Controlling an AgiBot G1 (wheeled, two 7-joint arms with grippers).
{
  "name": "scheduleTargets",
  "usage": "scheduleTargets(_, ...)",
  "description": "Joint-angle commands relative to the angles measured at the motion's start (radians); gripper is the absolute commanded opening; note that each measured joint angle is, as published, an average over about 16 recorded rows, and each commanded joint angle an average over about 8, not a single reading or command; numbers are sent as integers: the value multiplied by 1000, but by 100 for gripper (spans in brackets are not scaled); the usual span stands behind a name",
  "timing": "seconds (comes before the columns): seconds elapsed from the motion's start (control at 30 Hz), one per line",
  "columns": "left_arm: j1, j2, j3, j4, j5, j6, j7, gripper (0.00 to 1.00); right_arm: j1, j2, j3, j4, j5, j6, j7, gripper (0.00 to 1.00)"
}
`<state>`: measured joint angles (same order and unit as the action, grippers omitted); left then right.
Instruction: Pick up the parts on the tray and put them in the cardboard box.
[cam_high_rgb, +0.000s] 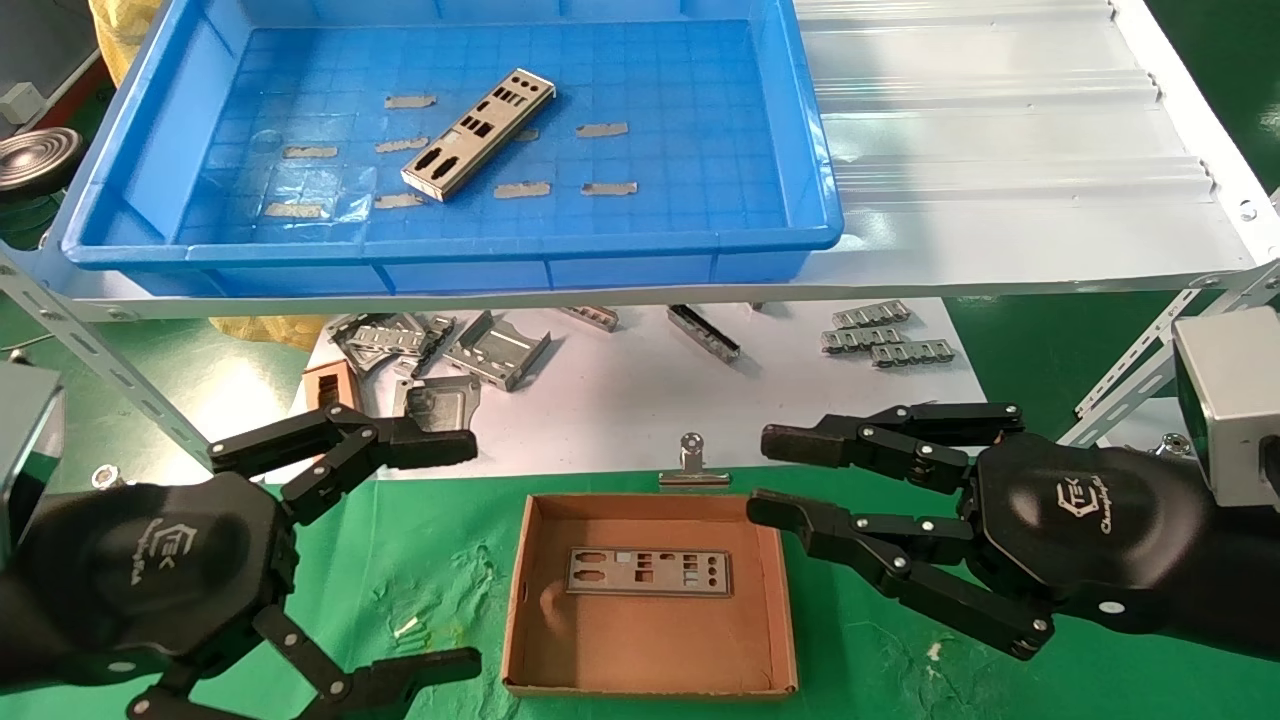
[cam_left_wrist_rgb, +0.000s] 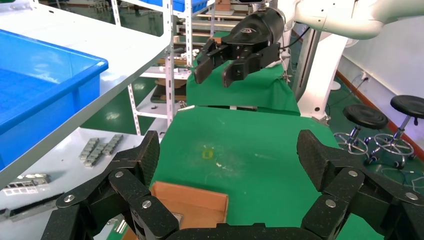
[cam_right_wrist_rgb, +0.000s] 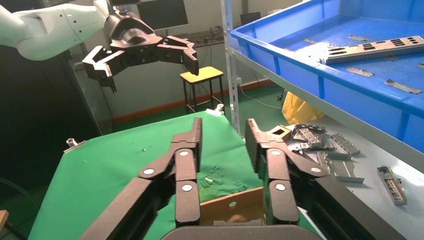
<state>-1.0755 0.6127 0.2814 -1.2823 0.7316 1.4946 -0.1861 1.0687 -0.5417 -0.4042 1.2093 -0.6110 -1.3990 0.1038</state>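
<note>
Both grippers hang empty over the green mat, and from the head view we see the left gripper (cam_high_rgb: 405, 560) low on our left with its fingers spread wide, one finger near the upper left of the cardboard box (cam_high_rgb: 650, 595) and the other at its lower left corner. Our right gripper (cam_high_rgb: 780, 475) sits at the box's upper right corner, its two fingers parted with nothing between them. One part (cam_high_rgb: 648, 572) lies flat on the box floor, towards the far half. A second part (cam_high_rgb: 478, 134) rests at a slant in the middle of the tray (cam_high_rgb: 450, 260), among beige tape scraps (cam_high_rgb: 602, 130); the tray stands on a white shelf (cam_high_rgb: 1000, 150) above the work surface. Under the shelf, bent grey brackets (cam_high_rgb: 480, 350) lie scattered on a white sheet (cam_high_rgb: 640, 400), and a metal binder clip (cam_high_rgb: 692, 465) sits just beyond the box's far wall. From the left wrist view we see our own fingers (cam_left_wrist_rgb: 142, 160) held far apart over a corner of the box (cam_left_wrist_rgb: 192, 202), with the right gripper (cam_left_wrist_rgb: 217, 70) farther off above the mat. From the right wrist view, our fingers (cam_right_wrist_rgb: 187, 150) stand slightly apart above the box's edge (cam_right_wrist_rgb: 232, 207), the left gripper (cam_right_wrist_rgb: 142, 55) hovers spread in the distance, and the slanted part (cam_right_wrist_rgb: 375, 48) shows in the tray (cam_right_wrist_rgb: 320, 75).
</note>
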Motion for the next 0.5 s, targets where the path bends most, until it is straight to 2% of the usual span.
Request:
scheduleTargets(0.03,0,0,0,0,0,0,0,100,0,0,0,0,0,0,0,0)
scheduleTargets(0.37,-2,0,0,1,0,-1,-1,100,0,0,0,0,0,0,0,0)
scheduleTargets(0.5,-34,6,4,12,11,-7,-16,100,0,0,0,0,0,0,0,0)
